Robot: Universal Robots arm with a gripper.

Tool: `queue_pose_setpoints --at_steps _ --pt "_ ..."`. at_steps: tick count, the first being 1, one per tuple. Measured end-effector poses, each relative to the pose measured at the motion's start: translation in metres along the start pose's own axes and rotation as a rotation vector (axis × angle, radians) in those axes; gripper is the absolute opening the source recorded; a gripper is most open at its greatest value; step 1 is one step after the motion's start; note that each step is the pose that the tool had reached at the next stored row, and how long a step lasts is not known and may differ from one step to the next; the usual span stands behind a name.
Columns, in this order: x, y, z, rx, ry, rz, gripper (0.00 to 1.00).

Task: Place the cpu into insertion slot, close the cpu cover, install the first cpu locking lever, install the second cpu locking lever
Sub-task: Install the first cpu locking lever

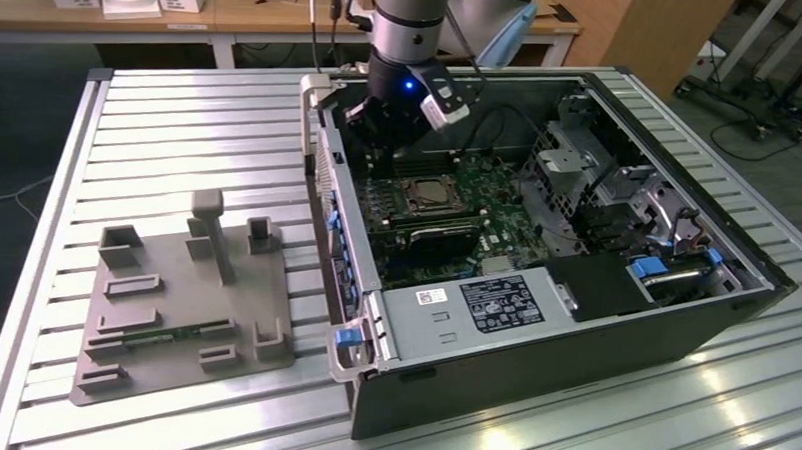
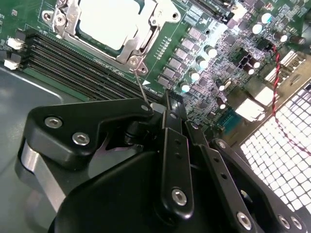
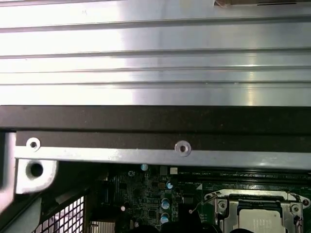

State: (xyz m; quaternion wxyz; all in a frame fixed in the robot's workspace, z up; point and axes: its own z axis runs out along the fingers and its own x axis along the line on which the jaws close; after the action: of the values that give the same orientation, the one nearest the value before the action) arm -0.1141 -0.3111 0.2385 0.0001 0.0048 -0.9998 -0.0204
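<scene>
The cpu [image 2: 104, 19] lies with its silvery top up in the socket on the green motherboard [image 2: 194, 63]. The silver cpu cover [image 2: 141, 41] rests flat around it. A thin locking lever rod [image 2: 141, 85] runs from the socket corner toward my gripper [image 2: 170, 99], whose black fingers look shut and hold nothing. The rod's end sits right beside the fingertips. In the exterior view my gripper [image 1: 377, 134] hangs inside the open computer case, just behind the cpu [image 1: 430, 193]. The first wrist view shows the cpu [image 3: 255, 221] and cover [image 3: 221, 204] beyond the case's edge.
The open case [image 1: 530, 360] lies on a slatted metal table [image 1: 177, 127]. A silver-grey power box [image 1: 498, 300] with a white label sits in front of the board, drive cages at the exterior view's right. A grey fixture plate [image 1: 185, 298] lies at the left. Memory slots [image 2: 73, 63] run alongside the socket.
</scene>
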Motion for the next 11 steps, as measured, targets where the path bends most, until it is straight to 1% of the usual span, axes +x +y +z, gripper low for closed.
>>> queue_pose_setpoints --at_steps 4,11 --pt "-0.003 0.0009 0.0002 -0.0005 0.0 0.0 0.1" --pt "-0.0133 0.0025 0.0007 -0.0014 0.0001 -0.001 0.1"
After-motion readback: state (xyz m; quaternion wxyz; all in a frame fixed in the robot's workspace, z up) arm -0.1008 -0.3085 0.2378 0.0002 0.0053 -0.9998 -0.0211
